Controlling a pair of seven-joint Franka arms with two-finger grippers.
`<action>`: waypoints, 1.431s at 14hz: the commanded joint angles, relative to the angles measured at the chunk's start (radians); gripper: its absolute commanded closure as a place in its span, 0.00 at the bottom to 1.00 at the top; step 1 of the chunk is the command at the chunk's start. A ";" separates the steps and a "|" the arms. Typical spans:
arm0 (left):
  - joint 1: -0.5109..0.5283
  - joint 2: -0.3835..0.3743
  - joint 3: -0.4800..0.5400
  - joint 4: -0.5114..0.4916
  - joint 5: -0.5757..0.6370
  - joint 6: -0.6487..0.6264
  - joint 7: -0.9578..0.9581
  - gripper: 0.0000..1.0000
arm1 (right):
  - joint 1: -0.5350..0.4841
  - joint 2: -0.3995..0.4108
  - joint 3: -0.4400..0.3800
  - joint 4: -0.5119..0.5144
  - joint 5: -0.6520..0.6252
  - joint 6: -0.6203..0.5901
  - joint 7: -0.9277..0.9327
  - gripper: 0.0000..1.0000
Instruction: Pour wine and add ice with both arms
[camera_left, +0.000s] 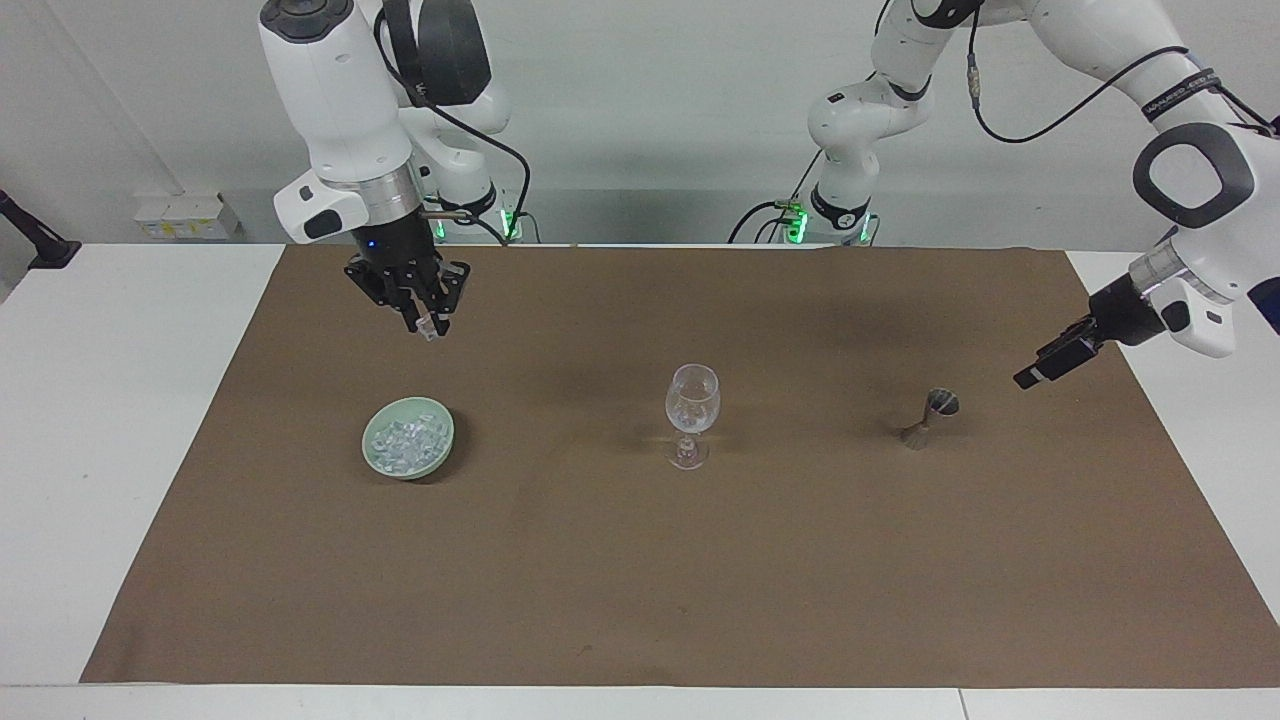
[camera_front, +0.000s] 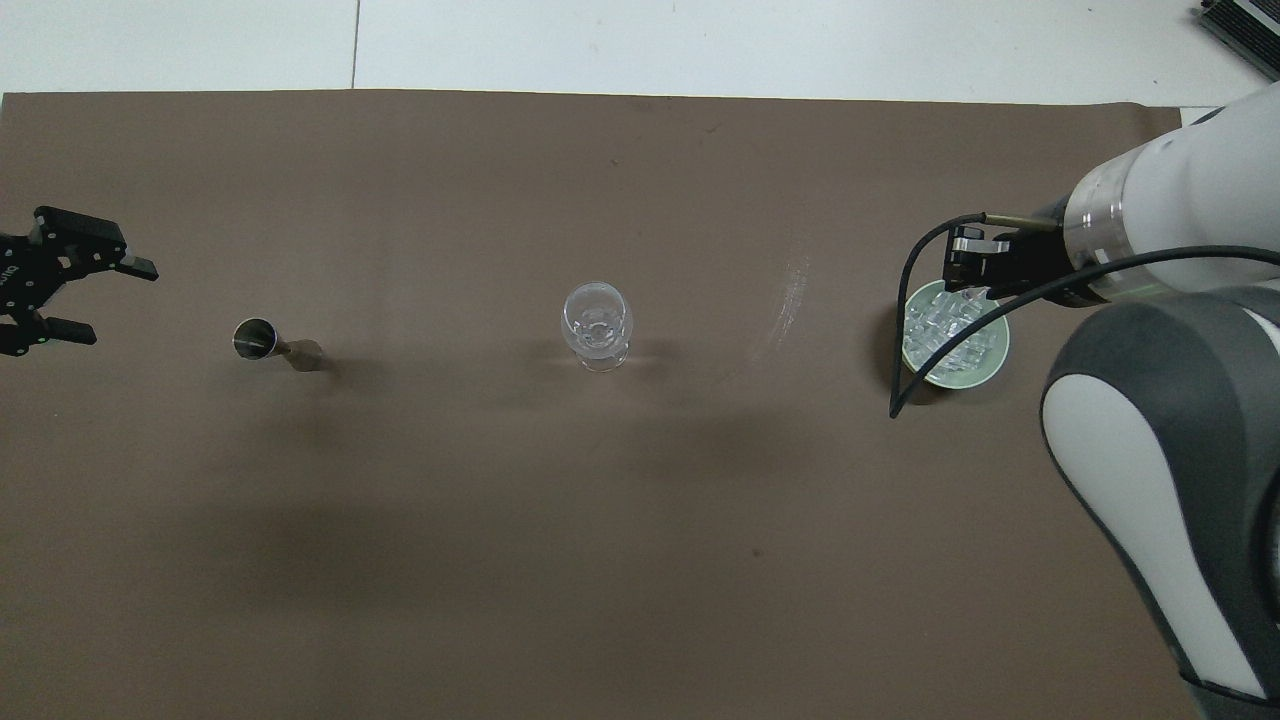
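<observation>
A clear stemmed wine glass stands at the middle of the brown mat and also shows in the overhead view. A pale green bowl holds the ice toward the right arm's end; the bowl and ice also show from overhead. A small metal jigger stands toward the left arm's end, also seen from overhead. My right gripper hangs high by the bowl's edge, shut on a small ice chunk. My left gripper is open and empty, raised beside the jigger.
The brown mat covers most of the white table. The right arm's black cable hangs over the mat beside the bowl. A dark object's corner shows at the table's farthest edge.
</observation>
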 joint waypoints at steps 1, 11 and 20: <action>-0.046 -0.049 0.014 -0.015 0.093 -0.008 0.118 0.00 | 0.041 0.022 0.021 0.058 0.020 -0.019 0.091 1.00; -0.227 -0.210 0.012 -0.064 0.204 -0.081 0.260 0.00 | 0.327 0.197 0.026 0.221 0.011 0.029 0.525 1.00; -0.234 -0.240 0.008 -0.053 0.226 -0.062 0.385 0.00 | 0.439 0.311 0.026 0.277 -0.088 0.116 0.584 1.00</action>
